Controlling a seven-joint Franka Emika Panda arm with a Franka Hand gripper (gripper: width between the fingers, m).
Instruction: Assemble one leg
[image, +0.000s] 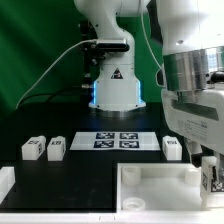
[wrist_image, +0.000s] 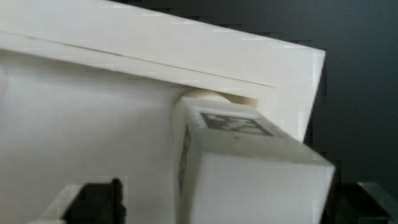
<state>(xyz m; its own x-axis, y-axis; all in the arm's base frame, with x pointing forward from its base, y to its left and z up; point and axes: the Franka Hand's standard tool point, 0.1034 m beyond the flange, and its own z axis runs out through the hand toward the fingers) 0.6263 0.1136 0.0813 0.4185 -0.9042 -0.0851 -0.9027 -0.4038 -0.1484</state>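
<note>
In the wrist view a leg (wrist_image: 240, 150), a white post with a tag on its face, stands between my fingers with its far end at a corner socket (wrist_image: 214, 97) of the white panel (wrist_image: 89, 120). My gripper (wrist_image: 231, 200) is open: the left fingertip (wrist_image: 98, 200) stands clear of the leg with panel showing between them, and the right fingertip (wrist_image: 377, 205) is close beside it. In the exterior view my gripper (image: 206, 172) is over the panel's (image: 150, 190) right corner with that leg (image: 204, 183) under it.
Two loose legs (image: 33, 148) (image: 56, 148) lie at the exterior view's left and a third (image: 172, 148) at the right of the marker board (image: 118, 140). A white block (image: 5, 185) sits at the left edge. The robot base (image: 112, 85) stands behind.
</note>
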